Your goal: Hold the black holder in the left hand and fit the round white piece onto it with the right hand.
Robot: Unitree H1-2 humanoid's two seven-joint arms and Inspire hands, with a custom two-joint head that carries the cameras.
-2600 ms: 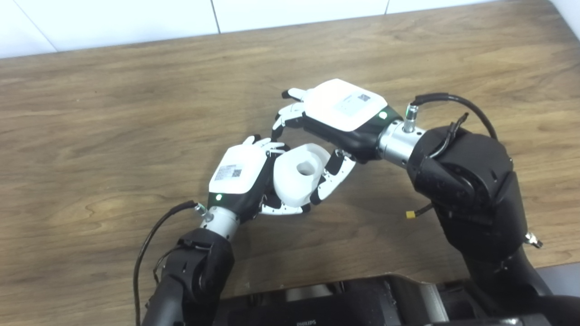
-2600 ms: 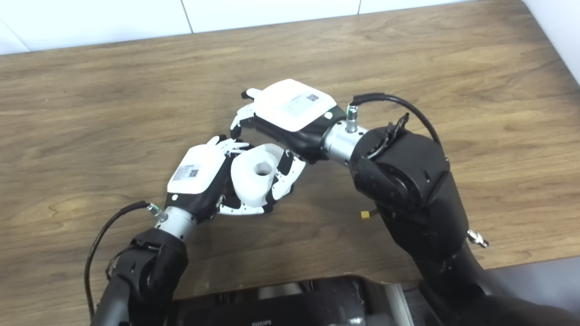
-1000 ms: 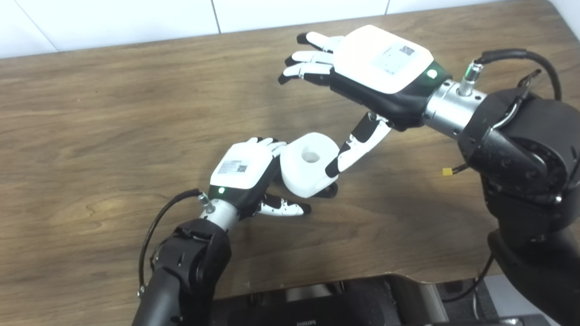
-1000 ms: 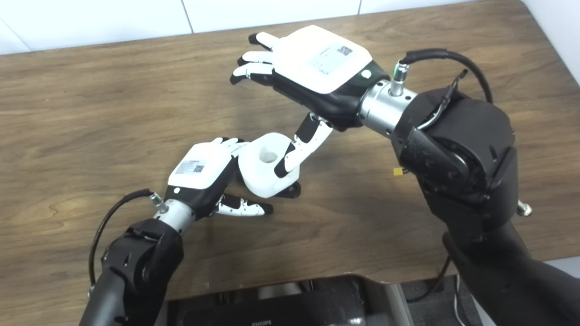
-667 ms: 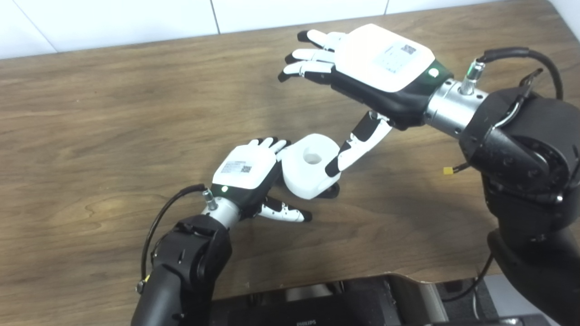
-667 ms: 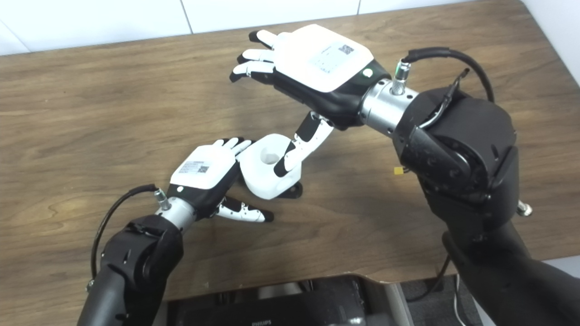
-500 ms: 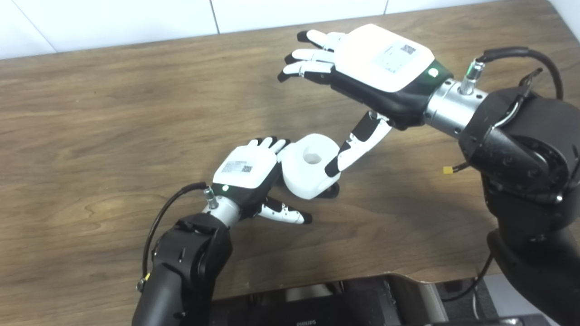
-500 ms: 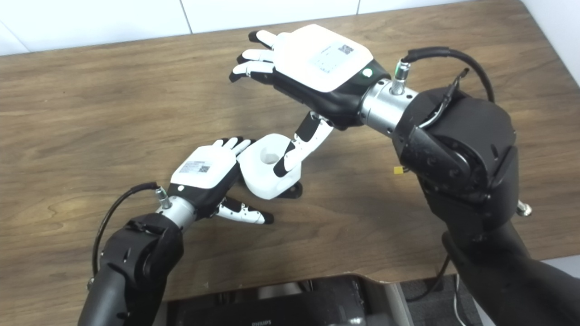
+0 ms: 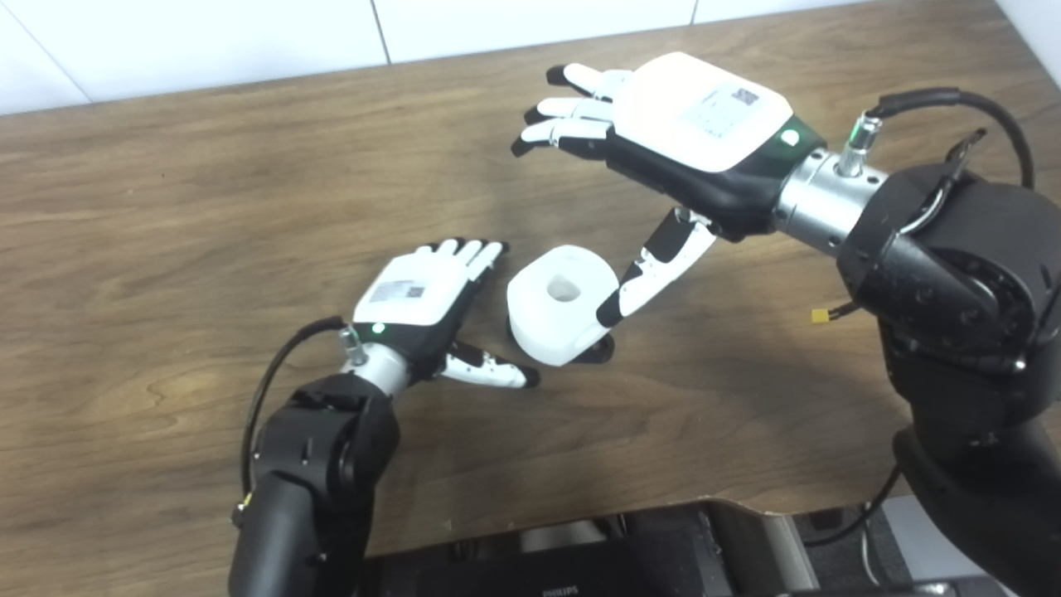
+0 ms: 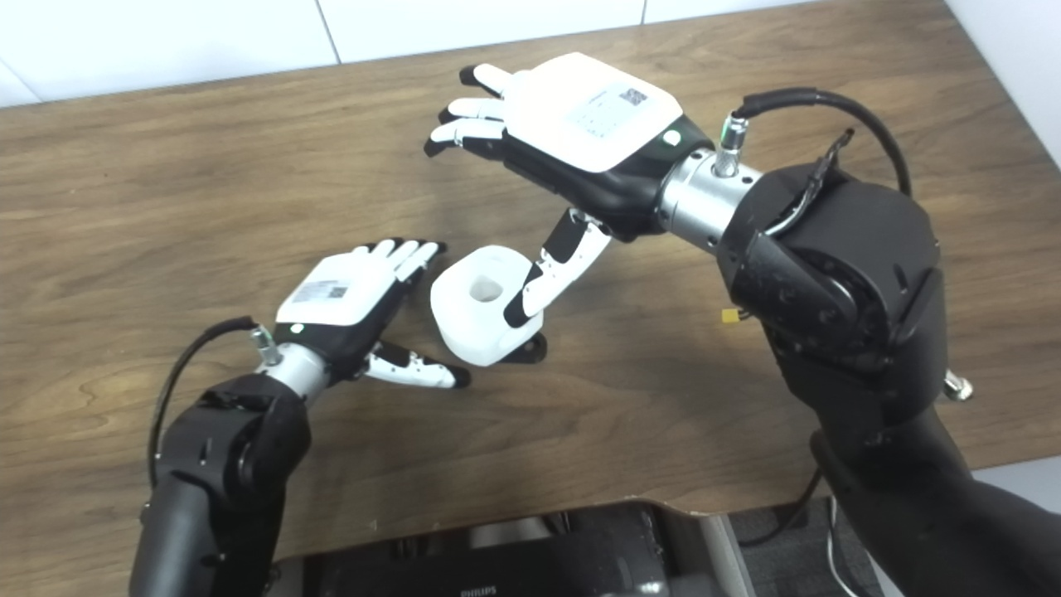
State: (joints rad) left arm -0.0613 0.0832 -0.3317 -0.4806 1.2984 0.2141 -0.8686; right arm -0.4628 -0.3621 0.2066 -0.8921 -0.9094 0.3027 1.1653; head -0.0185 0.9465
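While the round white plastic piece sits on the black holder, both hands are spread and empty. Left hand lies just left of the piece; right hand hovers above-right of it, farther off.

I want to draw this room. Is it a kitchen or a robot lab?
Probably a robot test bench, not a kitchen: a bare brown wooden table, a plain white wall behind, and only one round white plastic piece set out.

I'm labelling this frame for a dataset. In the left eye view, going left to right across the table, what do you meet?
Left hand, open and flat → round white piece sitting on the black holder → right hand, open and raised, its thumb in front of the piece's right side.
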